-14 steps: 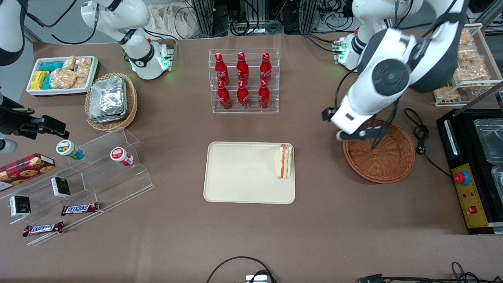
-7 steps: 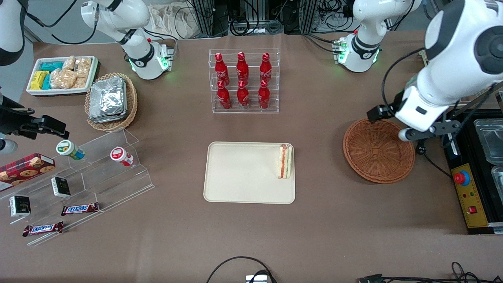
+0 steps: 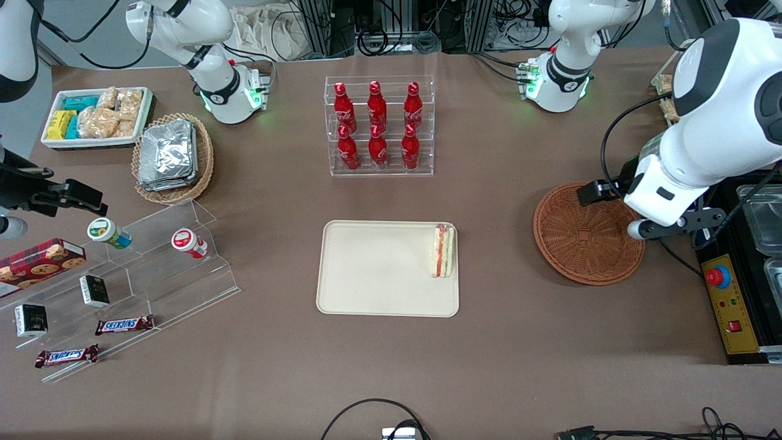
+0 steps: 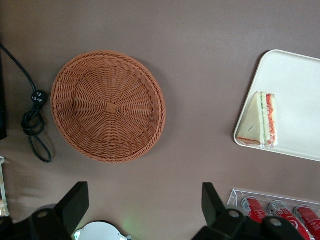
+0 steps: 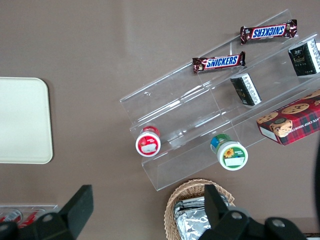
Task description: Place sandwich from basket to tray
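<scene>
The sandwich (image 3: 443, 250) (image 4: 263, 120), a white bread wedge with red and green filling, lies on the cream tray (image 3: 379, 269) (image 4: 295, 85), at the tray's edge nearest the basket. The reddish-brown wicker basket (image 3: 588, 235) (image 4: 107, 105) holds nothing. My left gripper (image 3: 657, 220) (image 4: 145, 192) hangs high above the basket's rim toward the working arm's end of the table. It is open wide, with bare table and part of a white robot arm's base showing between its fingers (image 4: 75, 197).
A clear rack of red bottles (image 3: 379, 125) stands farther from the front camera than the tray. A black cable with plug (image 3: 654, 214) (image 4: 35, 120) lies beside the basket. A black machine with a red button (image 3: 718, 276) stands at the working arm's end.
The left arm has swung from above the basket's tray-side rim toward the working arm's end of the table. The sandwich, tray and basket have not moved.
</scene>
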Tool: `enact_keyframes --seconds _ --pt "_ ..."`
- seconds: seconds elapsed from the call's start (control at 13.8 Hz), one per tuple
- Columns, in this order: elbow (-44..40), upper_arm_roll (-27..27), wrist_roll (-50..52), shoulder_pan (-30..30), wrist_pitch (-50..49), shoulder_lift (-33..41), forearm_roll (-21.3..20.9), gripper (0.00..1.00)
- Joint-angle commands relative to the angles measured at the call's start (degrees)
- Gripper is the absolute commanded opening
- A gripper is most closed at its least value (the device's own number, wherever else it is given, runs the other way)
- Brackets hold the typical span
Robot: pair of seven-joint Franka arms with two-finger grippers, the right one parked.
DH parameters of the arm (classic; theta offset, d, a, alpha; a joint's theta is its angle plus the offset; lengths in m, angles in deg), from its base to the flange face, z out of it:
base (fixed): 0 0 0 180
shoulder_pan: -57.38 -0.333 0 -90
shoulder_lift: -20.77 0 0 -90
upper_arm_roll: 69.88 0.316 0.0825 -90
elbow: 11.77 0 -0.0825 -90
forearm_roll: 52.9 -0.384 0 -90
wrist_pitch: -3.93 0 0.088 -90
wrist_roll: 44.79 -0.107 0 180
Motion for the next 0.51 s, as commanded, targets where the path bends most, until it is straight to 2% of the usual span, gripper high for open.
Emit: enact_keyframes --seconds 0.0,0.44 --pt "-3.0 -0.4 -0.1 0.5 -1.8 -2.0 -0.9 1.00" --pt "-3.3 -0.4 -0.1 0.8 -1.2 -2.4 -0.8 1.00"
